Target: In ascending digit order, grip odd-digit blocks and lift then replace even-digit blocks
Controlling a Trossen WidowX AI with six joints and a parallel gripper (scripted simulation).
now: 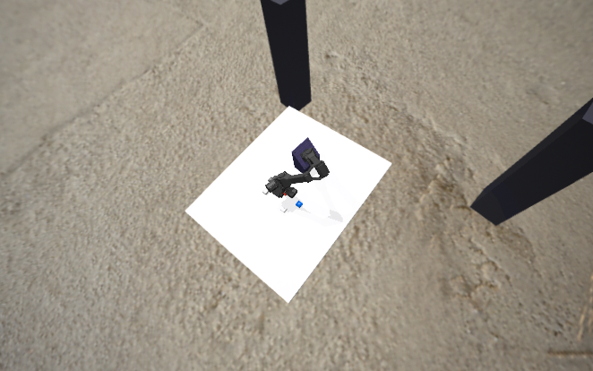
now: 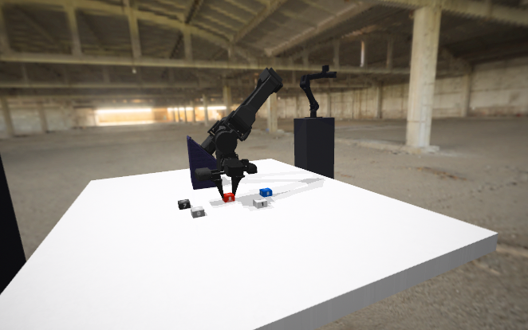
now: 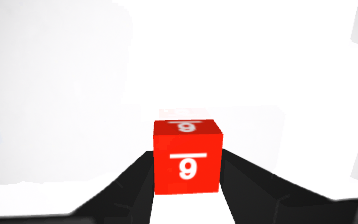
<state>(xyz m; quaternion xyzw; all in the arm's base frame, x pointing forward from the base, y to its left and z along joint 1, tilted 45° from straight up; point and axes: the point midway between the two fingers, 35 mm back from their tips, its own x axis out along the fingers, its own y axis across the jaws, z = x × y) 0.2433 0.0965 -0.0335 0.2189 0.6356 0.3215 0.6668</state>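
Jaws clamped on red block (image 3: 187, 157), one dark finger (image 3: 130, 192) pressed to each side. In wrist view the block fills centre frame, w/ an underlined white digit on its near face and again on top; reads as 6 or 9 depending on which way up, cannot tell which. Gripper (image 2: 227, 191) points straight down from a black arm (image 2: 244, 111) that reaches over from a dark purple base (image 2: 198, 166) at back of white table (image 2: 340, 254).

In exterior view, the red block (image 2: 228, 197) sits low btwn the finger tips, at or just above the table; whether it touches the surface cannot be told.

Other blocks lie around it, all apart from the gripper: blue block (image 2: 265, 191) to the right and slightly behind, white block (image 2: 260, 202) marked 1 to the right and nearer the camera, black block (image 2: 183, 203) marked 7 to the left, grey block (image 2: 197, 211) just beside the black one; its digit too blurred to read.

From top view, arm (image 1: 296, 177) hides the red block; blue block (image 1: 298, 203) shows just beside it.
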